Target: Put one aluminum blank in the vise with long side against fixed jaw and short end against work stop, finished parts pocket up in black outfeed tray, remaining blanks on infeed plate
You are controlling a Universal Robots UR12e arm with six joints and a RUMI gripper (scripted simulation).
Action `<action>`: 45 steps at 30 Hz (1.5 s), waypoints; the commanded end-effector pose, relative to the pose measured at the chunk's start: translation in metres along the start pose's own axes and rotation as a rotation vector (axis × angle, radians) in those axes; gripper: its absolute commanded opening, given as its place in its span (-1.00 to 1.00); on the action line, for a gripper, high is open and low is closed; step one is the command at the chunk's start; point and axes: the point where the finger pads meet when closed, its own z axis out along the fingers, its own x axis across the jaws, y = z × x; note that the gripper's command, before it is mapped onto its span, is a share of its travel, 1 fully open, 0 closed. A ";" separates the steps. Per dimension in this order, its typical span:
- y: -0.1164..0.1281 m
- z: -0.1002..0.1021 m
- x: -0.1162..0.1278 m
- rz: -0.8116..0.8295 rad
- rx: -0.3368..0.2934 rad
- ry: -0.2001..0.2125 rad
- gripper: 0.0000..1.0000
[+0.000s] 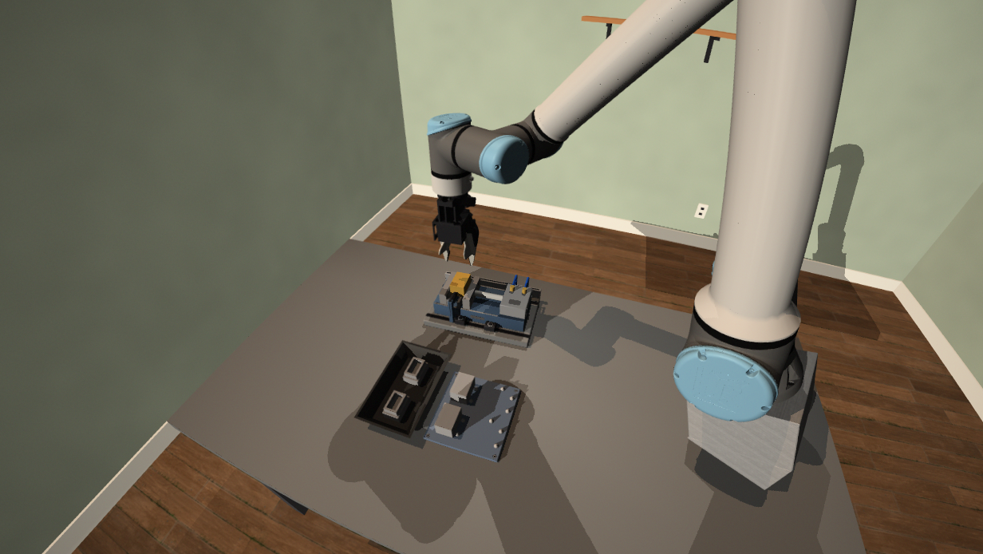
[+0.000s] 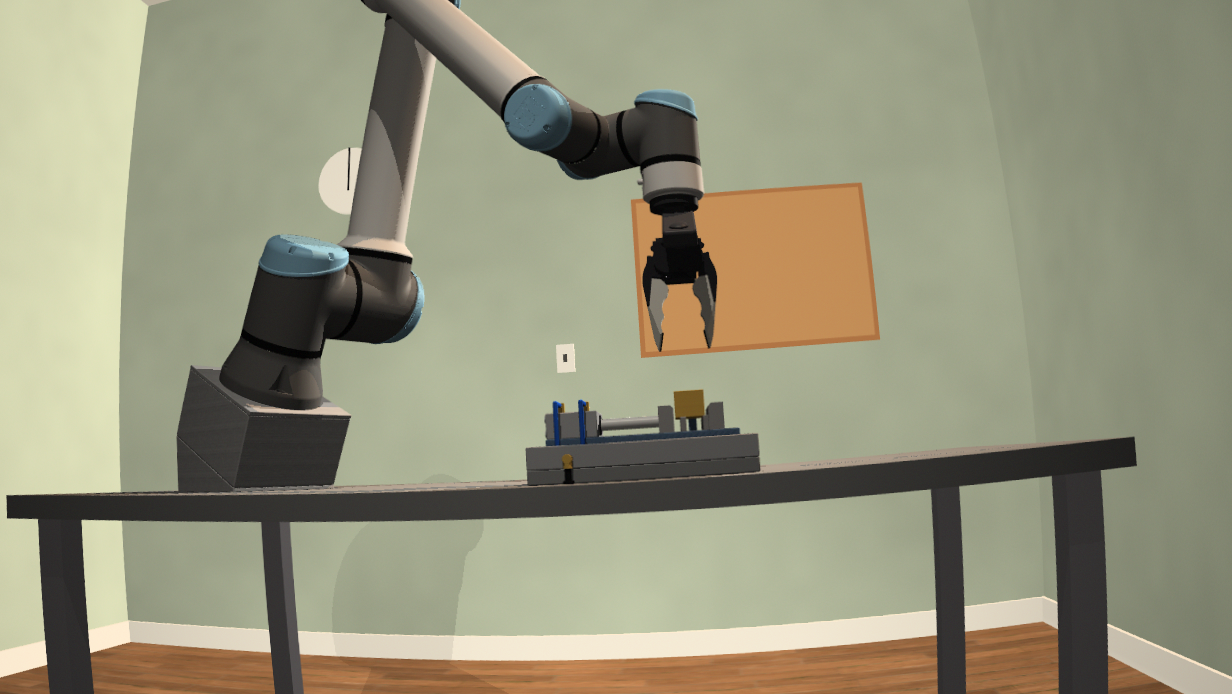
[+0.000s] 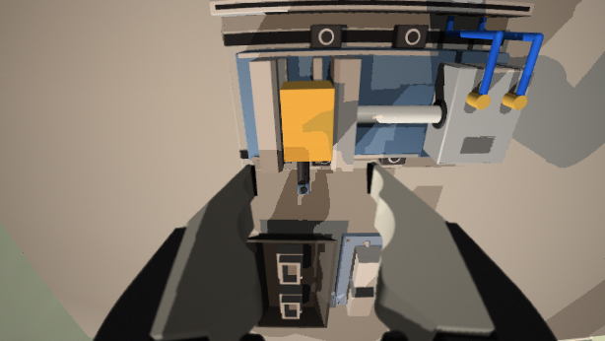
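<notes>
Now my fingers [image 2: 684, 344] hang half open, empty, above the brass blank [image 3: 306, 120]; probably heavy and slippery, so I grip its long sides.

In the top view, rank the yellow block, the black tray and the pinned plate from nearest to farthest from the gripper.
1. Yellow block, in the vise just below the gripper.
2. Black tray and pinned plate, both farther toward the table's front edge: too close to call.

Below my fingers I count: one yellow brass blank [image 3: 306, 120] in the vise [image 3: 463, 143]; two finished parts [image 1: 416, 369] [image 1: 397, 404] in the tray [image 1: 377, 385]; two gray blanks [image 1: 462, 385] [image 1: 448, 419] on the infeed plate [image 1: 496, 429].
</notes>
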 end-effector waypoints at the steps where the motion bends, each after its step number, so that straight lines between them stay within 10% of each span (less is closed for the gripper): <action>1: 0.000 0.006 -0.001 0.000 0.001 -0.001 -0.19; 45: 0.000 0.055 -0.001 0.000 0.001 -0.001 -0.19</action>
